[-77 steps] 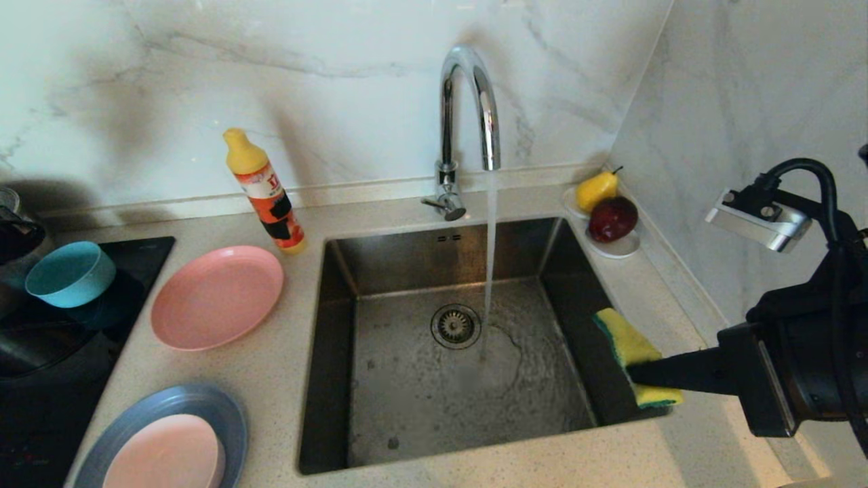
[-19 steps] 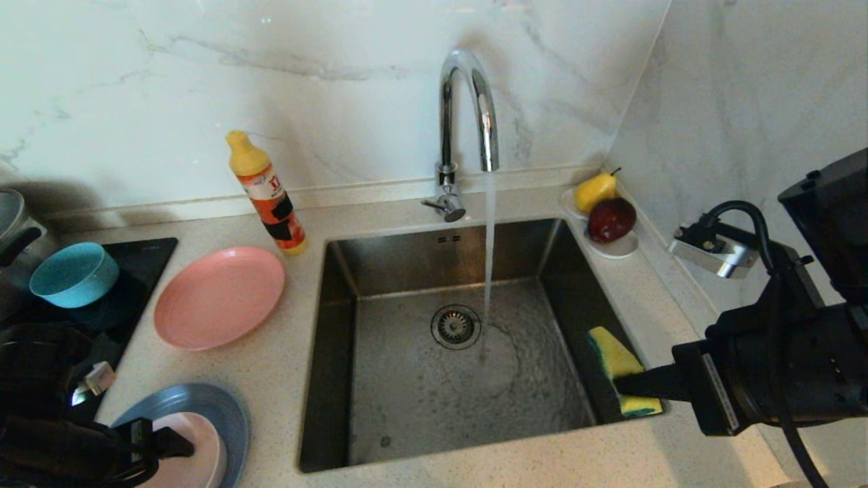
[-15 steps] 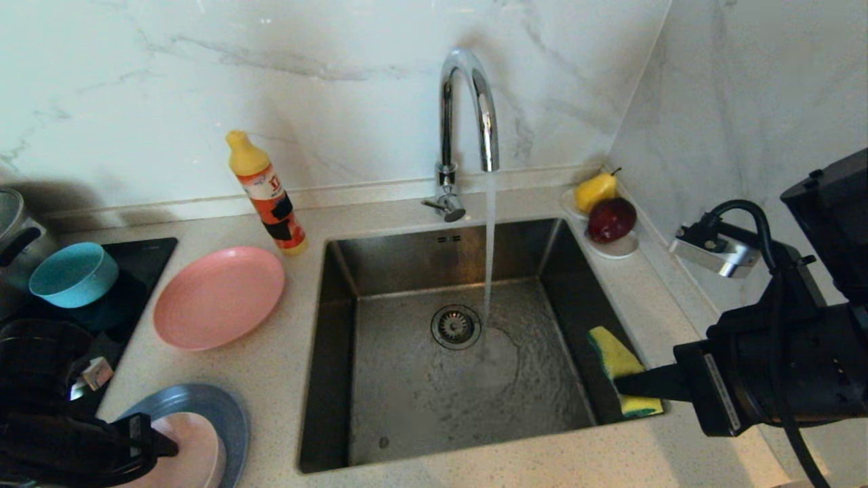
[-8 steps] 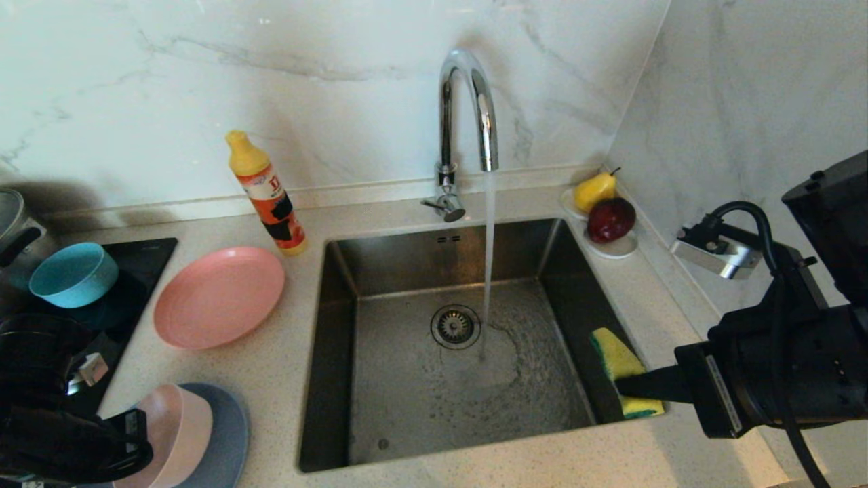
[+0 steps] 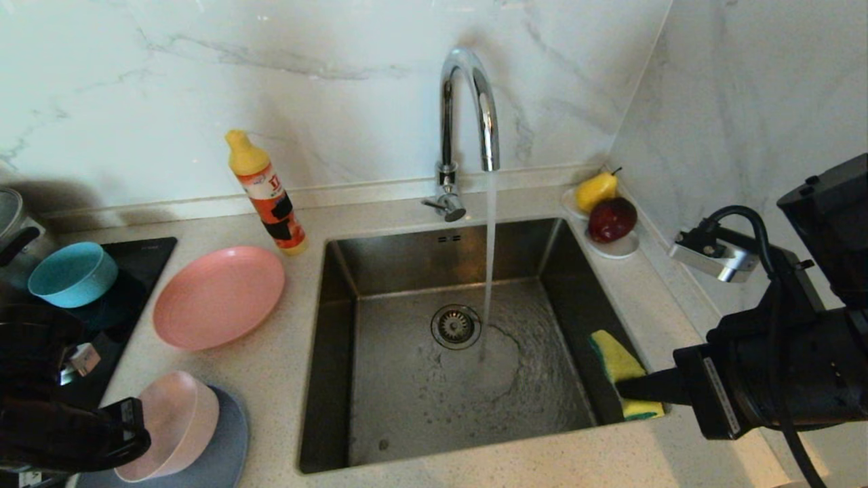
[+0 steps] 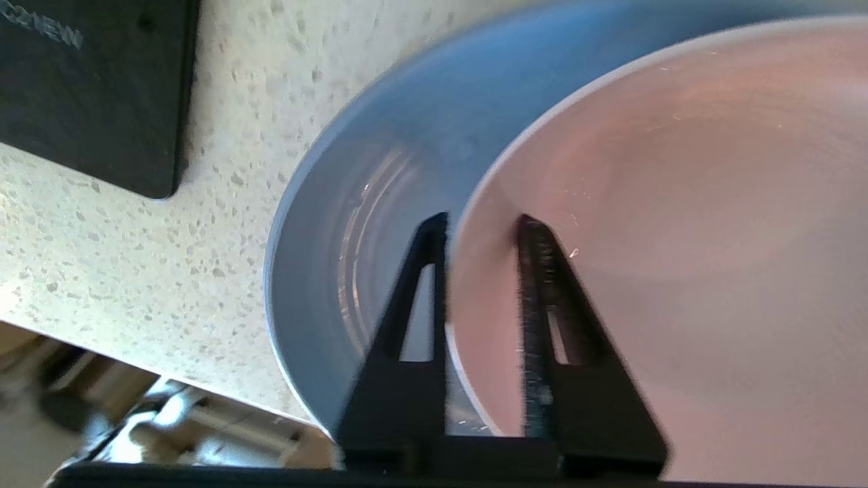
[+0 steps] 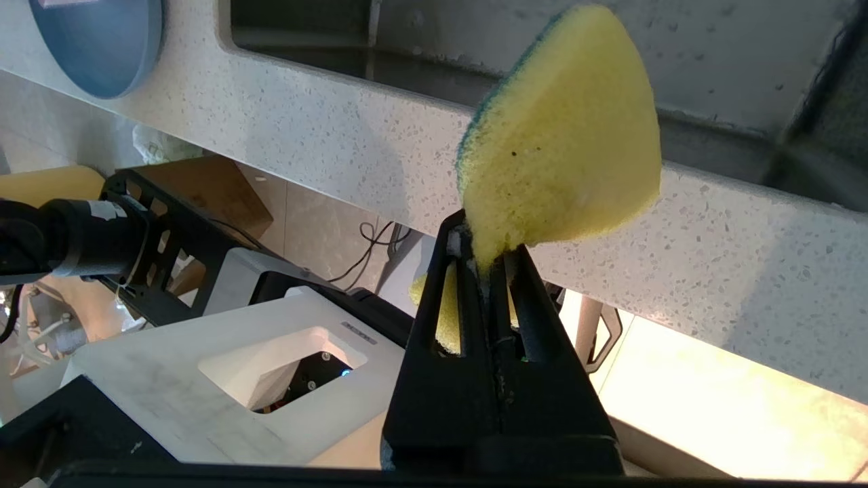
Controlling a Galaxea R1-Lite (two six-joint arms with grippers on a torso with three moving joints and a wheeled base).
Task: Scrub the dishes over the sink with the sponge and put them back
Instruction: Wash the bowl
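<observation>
Two grips show on my feeds: my left gripper (image 6: 481, 227) pinches the rim of the pale pink bowl (image 5: 173, 423), tipped on edge in the grey-blue plate (image 5: 227, 447). My right gripper (image 7: 485, 257) clamps the sponge (image 5: 620, 366), long axis toward the running tap (image 5: 468, 115), over the sink (image 5: 380, 271) and its right edge.

Marble-walled kitchen corner

White veined marble walls (image 5: 325, 88) meet at two o'clock; a pale speckled countertop (image 5: 271, 379) spreads below, brightly lit.
</observation>
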